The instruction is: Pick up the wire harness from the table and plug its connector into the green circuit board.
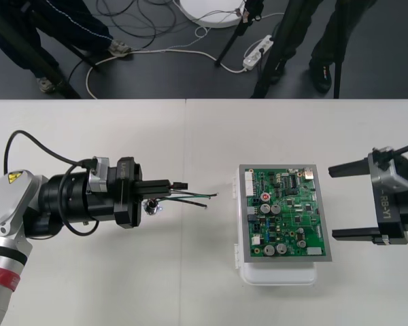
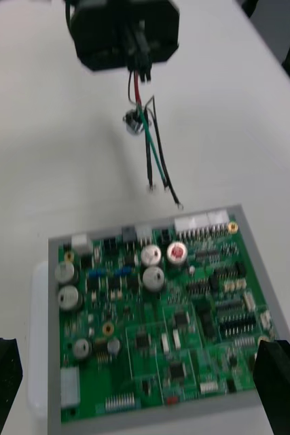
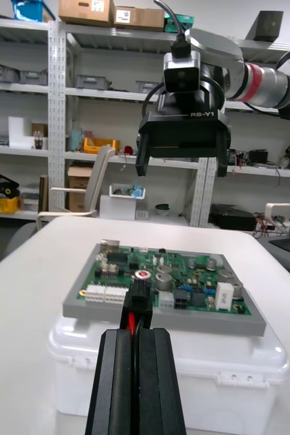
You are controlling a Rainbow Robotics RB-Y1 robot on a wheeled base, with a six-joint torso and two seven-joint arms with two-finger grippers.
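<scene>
The left gripper (image 1: 168, 185) holds the wire harness (image 1: 194, 195) in closed jaws by its plug (image 1: 180, 184). The plug's long axis points straight at the green circuit board (image 1: 285, 214), well apart ahead. The right gripper (image 1: 335, 202) stands beyond the board, jaws spread.

A pale, flat table (image 1: 190, 149) fills most of the scene. A thin line runs across its top from the far edge toward the near side. Past the far edge is a strip of dark grey floor (image 1: 156, 75). On it lie a long white cable (image 1: 164, 49), a white power strip (image 1: 257, 53) toward the right, thin black cables (image 1: 132, 13), a round white base (image 1: 211, 10) and thin black stand legs (image 1: 230, 42).
</scene>
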